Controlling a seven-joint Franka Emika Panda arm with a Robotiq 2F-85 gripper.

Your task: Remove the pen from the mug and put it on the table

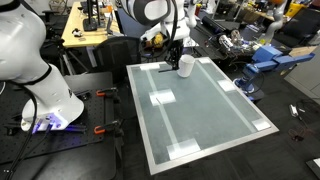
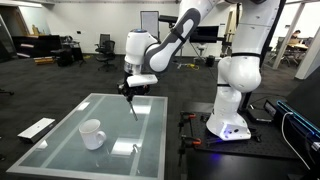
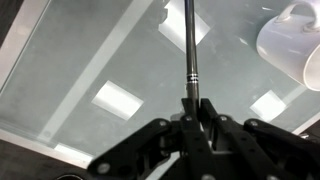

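Observation:
My gripper (image 3: 190, 108) is shut on the upper end of the pen (image 3: 189, 50), a thin dark stick that points away from the jaws toward the table (image 3: 80, 60). In an exterior view the gripper (image 2: 129, 92) hangs over the far part of the table (image 2: 60, 140), and the pen (image 2: 133, 108) slants down from it, clear of the mug. The white mug (image 2: 92, 133) stands on the glossy top nearer the camera. Another exterior view shows the mug (image 1: 186, 65) just beside the gripper (image 1: 174, 52). In the wrist view the mug (image 3: 295, 40) sits at the upper right.
White rectangular patches (image 3: 118, 97) mark the table top. The arm's white base (image 2: 232, 100) stands beside the table on a dark bench. A wooden desk (image 1: 85, 30) and office clutter lie beyond the table's far edge (image 1: 165, 63).

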